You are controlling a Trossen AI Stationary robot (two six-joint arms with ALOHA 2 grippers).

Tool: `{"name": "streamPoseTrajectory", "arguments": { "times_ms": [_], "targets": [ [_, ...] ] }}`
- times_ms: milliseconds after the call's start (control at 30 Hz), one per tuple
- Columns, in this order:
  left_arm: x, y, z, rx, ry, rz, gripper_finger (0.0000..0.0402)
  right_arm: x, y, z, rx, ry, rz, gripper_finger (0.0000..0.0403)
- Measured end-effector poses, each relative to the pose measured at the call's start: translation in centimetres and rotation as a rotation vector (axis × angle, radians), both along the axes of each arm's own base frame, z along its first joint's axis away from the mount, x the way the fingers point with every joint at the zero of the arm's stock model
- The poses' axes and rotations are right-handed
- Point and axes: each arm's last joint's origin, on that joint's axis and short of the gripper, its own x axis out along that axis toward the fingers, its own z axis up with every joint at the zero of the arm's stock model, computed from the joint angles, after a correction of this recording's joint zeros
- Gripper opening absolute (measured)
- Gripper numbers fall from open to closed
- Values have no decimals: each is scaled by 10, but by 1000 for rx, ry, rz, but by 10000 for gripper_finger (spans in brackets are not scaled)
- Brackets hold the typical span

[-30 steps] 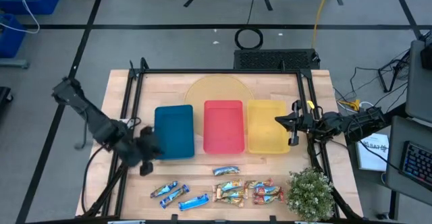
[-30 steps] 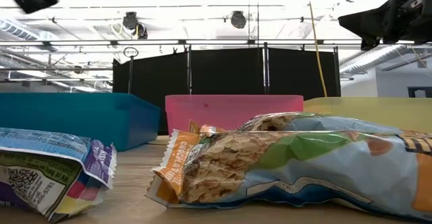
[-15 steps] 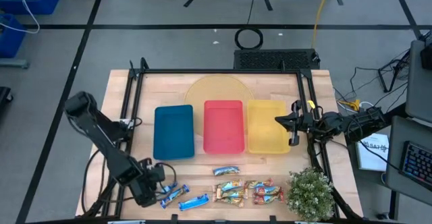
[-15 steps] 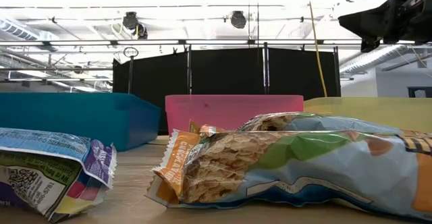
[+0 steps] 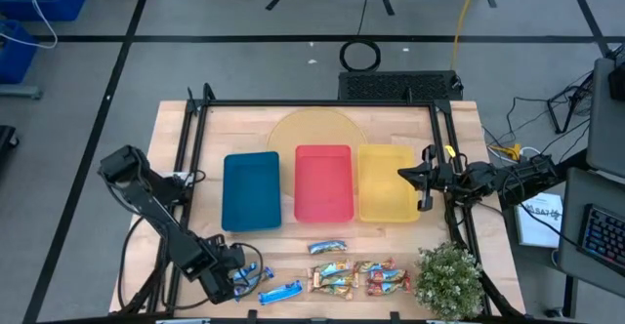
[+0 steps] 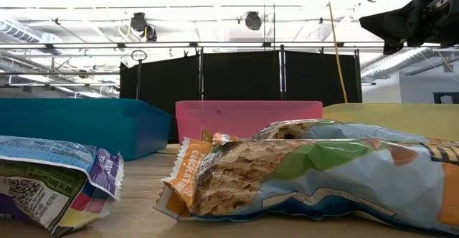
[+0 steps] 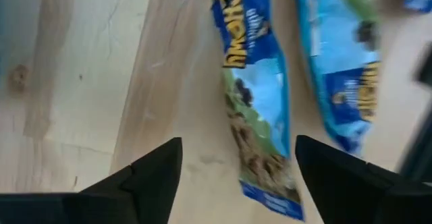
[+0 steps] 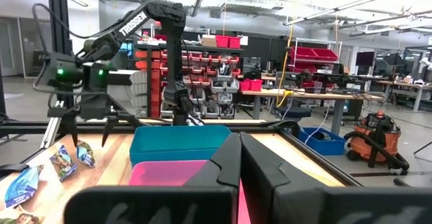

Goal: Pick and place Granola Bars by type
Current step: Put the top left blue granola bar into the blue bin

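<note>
I work in a robotics lab that looks much like a workshop. My wooden table [image 5: 322, 119] stands inside a black metal frame [image 5: 312, 103] on a grey floor marked with dark tape lines. Past my left arm, shelves of red parts bins [image 8: 219, 65] line the far wall, workbenches [image 8: 310, 92] carry equipment, and an orange shop vacuum [image 8: 374, 133] sits on the floor. Bare ceiling ducts and strip lights [image 6: 215, 12] run overhead. A keyboard [image 5: 598, 234] and loose cables [image 5: 566, 100] sit beside the table.

Glossy, crinkled foil-like wrappers on the granola bars [image 7: 260, 109] lie on a matt, grained wooden table [image 5: 459, 134] beside smooth plastic trays [image 5: 323, 182].
</note>
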Motion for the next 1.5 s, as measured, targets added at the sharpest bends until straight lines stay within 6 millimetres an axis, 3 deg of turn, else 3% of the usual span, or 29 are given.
{"name": "streamPoseTrajectory", "arguments": {
  "times_ms": [167, 400, 533, 800, 1000, 1233, 1500],
  "targets": [
    [2, -3, -17, 49, 35, -27, 300, 0, 0, 0, 0, 0, 0, 0],
    [4, -5, -22, 64, 23, -90, 286, 0, 0, 0, 0, 0, -1, 0],
    [4, -4, -22, 66, 18, -96, 240, 0, 0, 0, 0, 0, 0, 0],
    [5, -4, -19, 61, -5, -138, 110, 0, 0, 0, 0, -1, 0, 0],
    [5, 0, 3, 27, -98, -159, 47, 0, 0, 0, 0, -2, -1, 0],
    [5, 28, 47, 42, -251, -126, 53, 0, 0, 1, 5, -7, -2, 0],
    [12, 99, 81, 201, -277, -14, 41, 0, 0, 1, 5, -7, -2, 0]
  ]
}}
